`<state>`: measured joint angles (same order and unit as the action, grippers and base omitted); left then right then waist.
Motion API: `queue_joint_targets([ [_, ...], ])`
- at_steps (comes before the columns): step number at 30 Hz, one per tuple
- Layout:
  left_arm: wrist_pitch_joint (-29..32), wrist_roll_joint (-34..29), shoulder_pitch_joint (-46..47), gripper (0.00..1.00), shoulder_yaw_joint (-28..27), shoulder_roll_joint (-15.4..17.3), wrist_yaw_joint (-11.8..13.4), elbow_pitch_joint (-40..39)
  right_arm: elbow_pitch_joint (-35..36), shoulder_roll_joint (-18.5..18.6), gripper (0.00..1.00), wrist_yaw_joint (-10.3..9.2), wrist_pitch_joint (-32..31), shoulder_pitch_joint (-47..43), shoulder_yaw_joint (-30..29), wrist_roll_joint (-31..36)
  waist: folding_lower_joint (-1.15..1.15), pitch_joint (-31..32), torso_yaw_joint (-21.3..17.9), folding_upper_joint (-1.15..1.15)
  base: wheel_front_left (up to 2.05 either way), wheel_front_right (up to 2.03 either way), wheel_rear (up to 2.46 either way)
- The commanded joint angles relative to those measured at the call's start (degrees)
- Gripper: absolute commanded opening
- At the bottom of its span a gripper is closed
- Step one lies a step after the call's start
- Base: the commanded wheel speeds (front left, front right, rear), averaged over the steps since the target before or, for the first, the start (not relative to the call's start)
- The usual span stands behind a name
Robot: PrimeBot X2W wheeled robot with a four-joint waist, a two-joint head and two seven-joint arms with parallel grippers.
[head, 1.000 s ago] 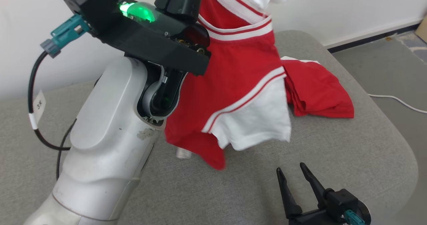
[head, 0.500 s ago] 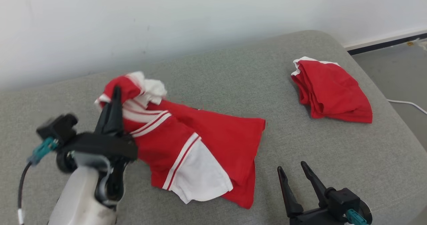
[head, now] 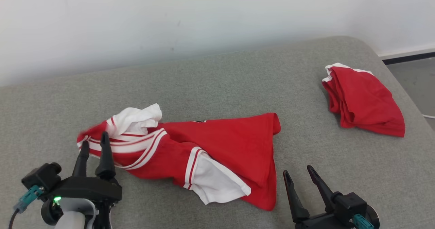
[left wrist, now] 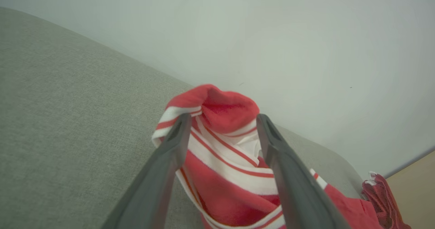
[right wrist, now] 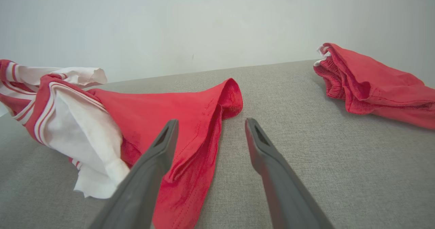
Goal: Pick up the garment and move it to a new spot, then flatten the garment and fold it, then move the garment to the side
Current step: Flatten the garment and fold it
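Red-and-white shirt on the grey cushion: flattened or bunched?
Bunched. The red-and-white shirt lies twisted on the grey cushion, white sleeve flipped over, collar end heaped.

A big grey cloth cushion [head: 217, 76] with a round corner carries two things. A crumpled red shirt [head: 221, 140] with white sleeves and stripes lies on it. A folded red cloth [head: 367, 106] lies well to the right of the shirt, a bit farther back.

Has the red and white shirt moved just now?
Yes. The red and white shirt came down onto the grey cushion, leftward from the folded red cloth.
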<state>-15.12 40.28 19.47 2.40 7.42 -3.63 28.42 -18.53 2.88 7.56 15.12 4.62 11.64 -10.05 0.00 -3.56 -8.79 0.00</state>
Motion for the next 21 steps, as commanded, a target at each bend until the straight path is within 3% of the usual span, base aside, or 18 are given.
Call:
queue_joint_targets([
  [1, -0.01, -1.3, -0.82, 1.0, 0.22, -0.13, -0.28, 0.28, -0.08, 0.0, 1.0, -0.17, 0.02, -0.17, 0.15, -0.21, 0.0, 0.85, 1.11, 0.0, 0.0, 0.0, 0.0],
  [7, 1.06, -3.92, -2.15, 1.0, 4.25, -1.09, -0.88, -0.44, -0.42, 0.0, 1.0, -0.17, 0.02, -0.84, 0.17, -0.44, 0.0, 1.78, 1.91, 0.0, 0.0, 0.0, 0.0],
  [12, 5.49, -5.55, -4.52, 1.0, 10.15, -2.61, -0.37, -3.97, -0.45, 0.0, 1.0, -0.17, 0.02, -1.59, -0.15, -0.64, 0.0, 2.38, 2.61, 0.0, 0.0, 0.0, 0.0],
  [16, 11.28, -4.91, -5.49, 1.0, 14.1, -3.66, 1.74, -7.41, -0.29, 0.0, 1.0, -0.17, 0.02, -1.76, 0.03, -1.08, 0.0, 2.6, 2.8, 0.0, 0.0, 0.0, 0.0],
  [21, 18.45, -6.17, -4.02, 1.0, 18.3, -4.15, 6.64, -11.21, -0.32, 0.0, 1.0, -0.17, 0.02, -1.43, 0.34, -1.44, 0.0, 2.59, 2.72, 0.0, 0.0, 0.0, 0.0],
])
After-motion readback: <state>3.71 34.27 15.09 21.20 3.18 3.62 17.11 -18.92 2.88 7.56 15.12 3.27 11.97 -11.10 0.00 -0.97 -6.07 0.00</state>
